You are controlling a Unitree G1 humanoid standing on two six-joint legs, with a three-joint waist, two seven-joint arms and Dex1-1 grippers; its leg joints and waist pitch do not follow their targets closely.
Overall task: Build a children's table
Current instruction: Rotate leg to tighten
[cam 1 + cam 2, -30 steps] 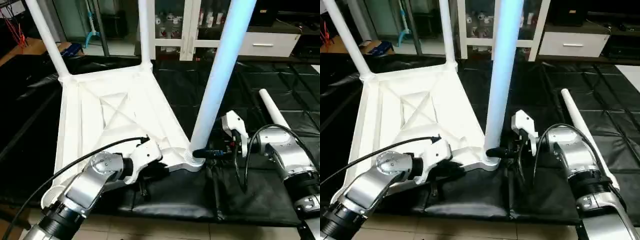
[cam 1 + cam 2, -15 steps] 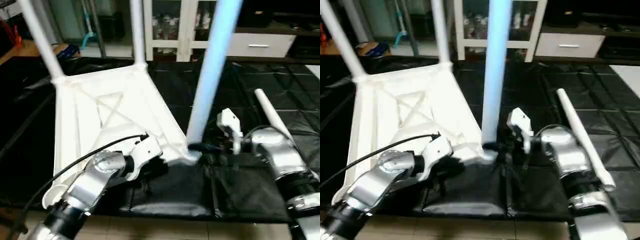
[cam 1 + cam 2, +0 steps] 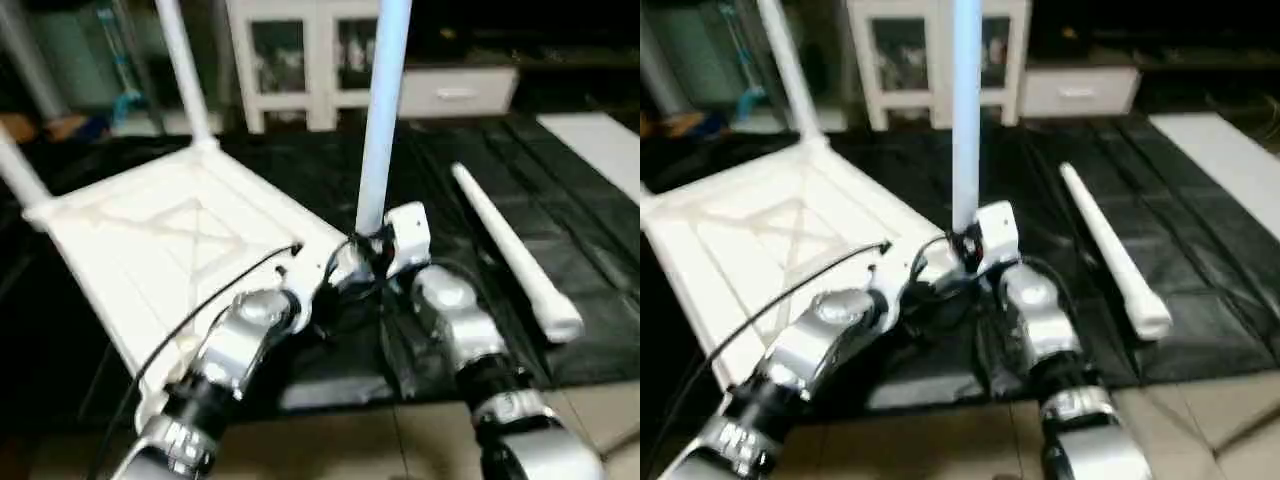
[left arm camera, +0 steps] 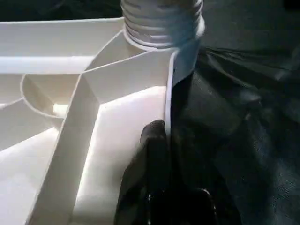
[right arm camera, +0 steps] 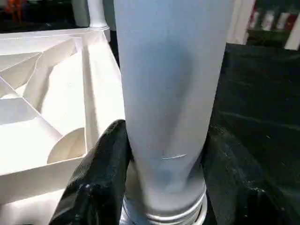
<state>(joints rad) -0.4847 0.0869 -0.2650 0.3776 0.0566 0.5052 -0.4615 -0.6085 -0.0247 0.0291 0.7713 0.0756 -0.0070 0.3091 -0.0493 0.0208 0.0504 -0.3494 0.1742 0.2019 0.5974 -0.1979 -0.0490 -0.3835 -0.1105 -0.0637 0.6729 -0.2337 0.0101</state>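
Nearer hands (image 3: 350, 262), ribbed tabletop (image 3: 150, 250), tubular leg (image 3: 382, 110)

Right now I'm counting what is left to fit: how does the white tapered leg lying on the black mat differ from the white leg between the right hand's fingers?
The loose white tapered leg lies flat on the black mat, untouched; the gripped white leg stands upright in the white ribbed tabletop's corner socket, the right hand around its base. Both are white tapered tubes.

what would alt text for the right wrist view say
A white table leg stands upright in a corner socket of the upturned white tabletop, with the right gripper closed around its base, one black finger on each side. Black mat lies beyond.
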